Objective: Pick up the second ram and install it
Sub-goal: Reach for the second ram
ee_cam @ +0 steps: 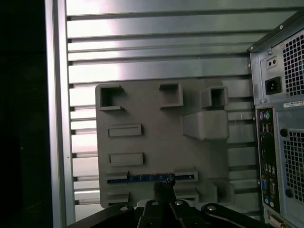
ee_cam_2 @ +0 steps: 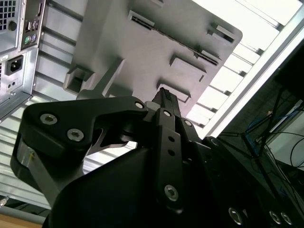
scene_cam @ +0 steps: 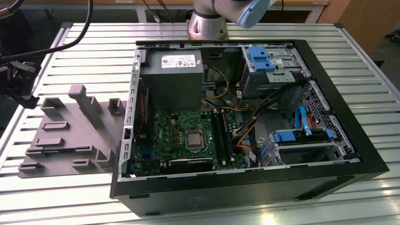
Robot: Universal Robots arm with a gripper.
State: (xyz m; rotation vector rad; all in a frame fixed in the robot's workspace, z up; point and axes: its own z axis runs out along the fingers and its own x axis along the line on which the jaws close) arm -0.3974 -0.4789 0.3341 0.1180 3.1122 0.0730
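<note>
First wrist view: ram (near pincer)

Looks like you're in a robotics lab: slatted aluminium bench, opened PC tower on it, robot arm base behind.

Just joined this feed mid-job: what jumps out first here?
The open computer case lies on its side on the slatted table, motherboard exposed. On the exterior view's left sits a grey tray; in the first wrist view the gripper hangs near the second ram lying in it.
</note>
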